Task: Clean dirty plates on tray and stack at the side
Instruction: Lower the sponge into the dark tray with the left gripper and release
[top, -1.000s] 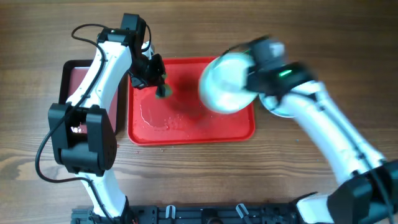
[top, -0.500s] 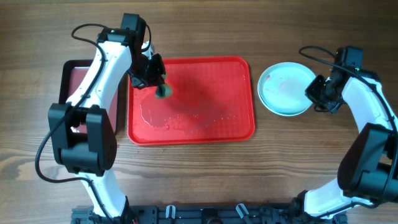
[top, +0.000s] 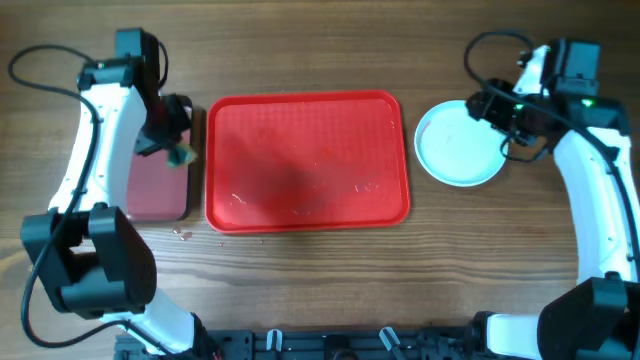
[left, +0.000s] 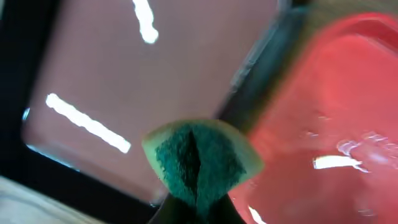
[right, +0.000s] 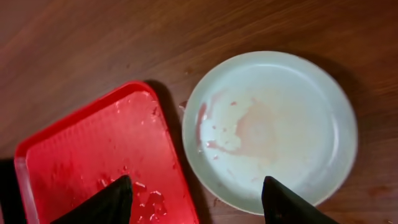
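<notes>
The red tray (top: 307, 160) lies mid-table with only water drops on it. To its right, a pale blue plate (top: 458, 146) rests on the wood, wet with faint pinkish smears (right: 273, 127). My right gripper (top: 487, 108) hovers over the plate's far right rim. It is open (right: 193, 205) with nothing between its fingers, well clear of the red tray. My left gripper (top: 175, 150) is shut on a green sponge (left: 199, 162), held above the right edge of the maroon tray.
A smaller black-rimmed maroon tray (top: 150, 185) sits left of the red tray, close against it. Bare wooden table surrounds everything. The left arm's cable loops at the far left, the right arm's at the far right.
The right arm carried the plate off the red tray, set it on the wood, opened and drew back. The left arm moved left with the sponge, from the red tray to the maroon tray.
</notes>
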